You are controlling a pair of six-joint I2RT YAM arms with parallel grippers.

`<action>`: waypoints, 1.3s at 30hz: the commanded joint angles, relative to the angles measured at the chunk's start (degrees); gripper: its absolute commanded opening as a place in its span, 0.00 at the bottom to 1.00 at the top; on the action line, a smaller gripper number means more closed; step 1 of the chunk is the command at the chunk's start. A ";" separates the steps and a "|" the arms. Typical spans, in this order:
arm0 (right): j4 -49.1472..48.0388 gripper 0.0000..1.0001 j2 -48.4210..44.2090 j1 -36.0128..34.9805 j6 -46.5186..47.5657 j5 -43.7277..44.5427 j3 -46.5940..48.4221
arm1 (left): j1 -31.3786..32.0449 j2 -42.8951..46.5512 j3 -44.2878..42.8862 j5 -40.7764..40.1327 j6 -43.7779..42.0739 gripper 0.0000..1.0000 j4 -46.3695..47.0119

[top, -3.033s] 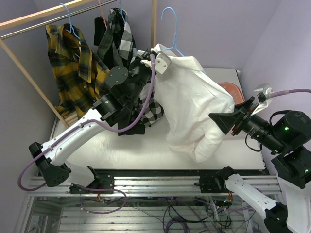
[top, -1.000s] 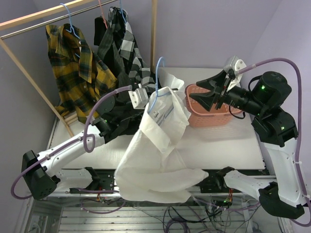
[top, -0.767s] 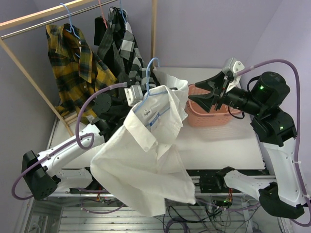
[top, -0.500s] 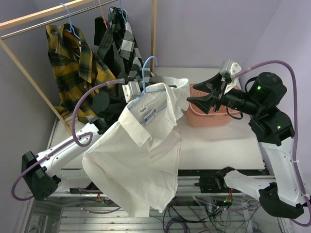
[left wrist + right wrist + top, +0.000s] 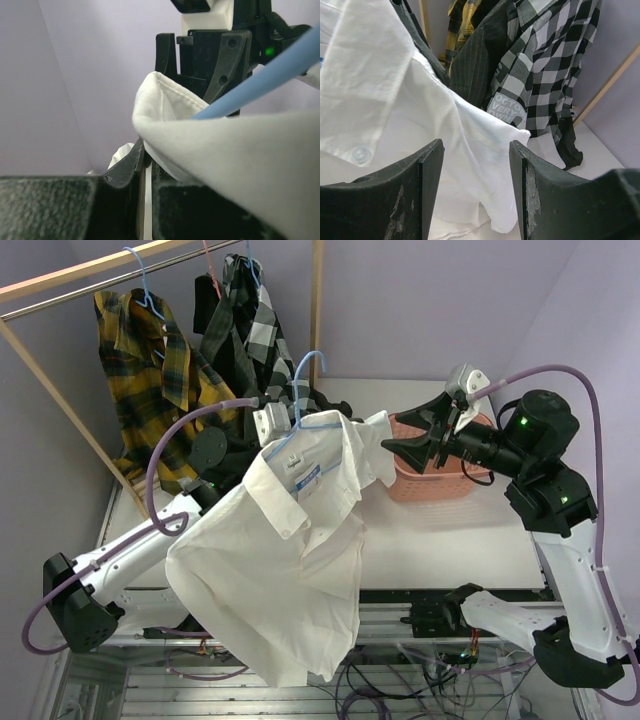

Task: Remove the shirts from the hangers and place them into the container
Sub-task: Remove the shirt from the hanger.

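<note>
nearest, a white shirt (image 5: 285,560) hangs past the table's front edge, on its blue hanger (image 5: 260,79). the left gripper (image 5: 272,426) is pinched shut on the shirt's shoulder, with fabric folded between its fingers. beyond it, the right gripper (image 5: 400,438) stands about half open and empty, its tips just beside the shirt's far shoulder, above the pink basket (image 5: 432,486). no shirt shows in the basket.

farthest, on the rack (image 5: 60,275), hang a yellow plaid shirt (image 5: 150,370), a dark pinstriped shirt (image 5: 480,65) and a checked shirt (image 5: 250,325).

so no shirt looks finished. one is off the rack but not off its hanger, and three look untouched.

three seconds ago the white shirt hung over mid-table and the right gripper sat at the right. the shirt has since swung nearer and leftward, and the right arm has moved leftward too.
</note>
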State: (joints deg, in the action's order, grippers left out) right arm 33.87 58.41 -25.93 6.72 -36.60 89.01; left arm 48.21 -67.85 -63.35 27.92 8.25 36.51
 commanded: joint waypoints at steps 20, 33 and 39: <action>-10.72 0.58 0.66 0.01 -2.45 -8.65 -4.79 | -0.23 3.36 -0.56 3.45 8.89 0.07 3.06; -14.18 0.34 2.03 0.02 -6.26 -12.46 -6.83 | -0.16 2.65 -0.76 3.77 10.37 0.07 4.25; -11.16 0.00 2.68 0.01 -5.43 -10.70 -5.95 | -0.13 2.42 -1.50 2.21 10.24 0.07 2.32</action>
State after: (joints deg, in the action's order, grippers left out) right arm 21.87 60.90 -25.87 1.96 -48.99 82.70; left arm 47.99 -65.36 -63.35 30.22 17.21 37.41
